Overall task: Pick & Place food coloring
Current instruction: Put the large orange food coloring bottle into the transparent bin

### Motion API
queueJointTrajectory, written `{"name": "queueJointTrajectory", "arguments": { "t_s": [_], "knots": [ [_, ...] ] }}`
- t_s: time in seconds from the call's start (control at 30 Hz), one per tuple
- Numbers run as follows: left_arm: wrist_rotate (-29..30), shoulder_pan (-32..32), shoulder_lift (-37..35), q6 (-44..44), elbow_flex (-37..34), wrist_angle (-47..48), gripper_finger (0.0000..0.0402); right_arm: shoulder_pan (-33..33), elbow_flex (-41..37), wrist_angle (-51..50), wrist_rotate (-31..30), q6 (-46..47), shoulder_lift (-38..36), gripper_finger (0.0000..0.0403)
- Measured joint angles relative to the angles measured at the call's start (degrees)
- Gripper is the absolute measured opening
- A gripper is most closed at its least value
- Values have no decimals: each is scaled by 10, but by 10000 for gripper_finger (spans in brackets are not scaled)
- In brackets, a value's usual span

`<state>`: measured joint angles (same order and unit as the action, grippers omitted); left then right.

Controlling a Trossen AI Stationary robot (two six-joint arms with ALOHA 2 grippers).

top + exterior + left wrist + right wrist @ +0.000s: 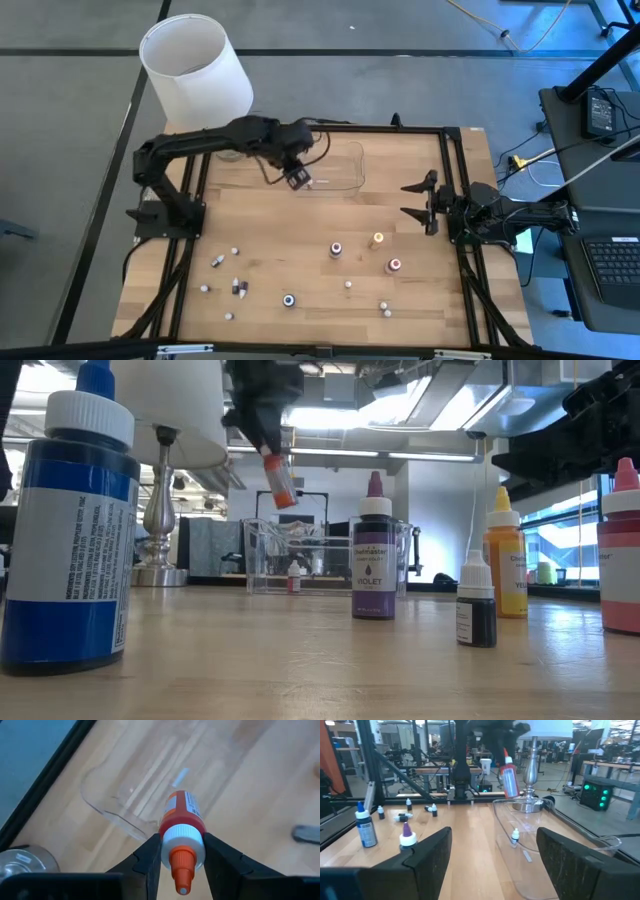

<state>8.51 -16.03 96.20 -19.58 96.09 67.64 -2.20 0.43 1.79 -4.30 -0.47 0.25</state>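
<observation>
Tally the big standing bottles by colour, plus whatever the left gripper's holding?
blue bottle: 1
violet bottle: 1
orange bottle: 1
red bottle: 1
red-orange bottle, held in the left gripper: 1
Total: 5

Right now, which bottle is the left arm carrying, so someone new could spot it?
Start at the white lamp shade, then the clear tray beside it. Above the tray's edge, the left hand grips a red bottle. It is the only one in the air; the others stand or lie on the table.
</observation>
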Motion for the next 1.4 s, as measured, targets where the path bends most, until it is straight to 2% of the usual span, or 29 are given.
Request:
{"name": "queueJointTrajectory", "arguments": {
  "t_s": [0.3, 0.67, 0.93, 1.4],
  "knots": [
    [3, -73, 96, 66, 24, -2, 116, 0, 0, 1, -6, -2, 0, 293],
    [15, -101, 187, 84, 44, 0, 120, 0, 0, 1, -6, -3, 0, 293],
    [58, -103, 197, 84, 44, -2, 142, 0, 0, 1, -6, -16, 0, 293],
    [58, -102, 197, 84, 44, -2, 145, 0, 0, 1, -6, -16, 0, 293]
  ]
}}
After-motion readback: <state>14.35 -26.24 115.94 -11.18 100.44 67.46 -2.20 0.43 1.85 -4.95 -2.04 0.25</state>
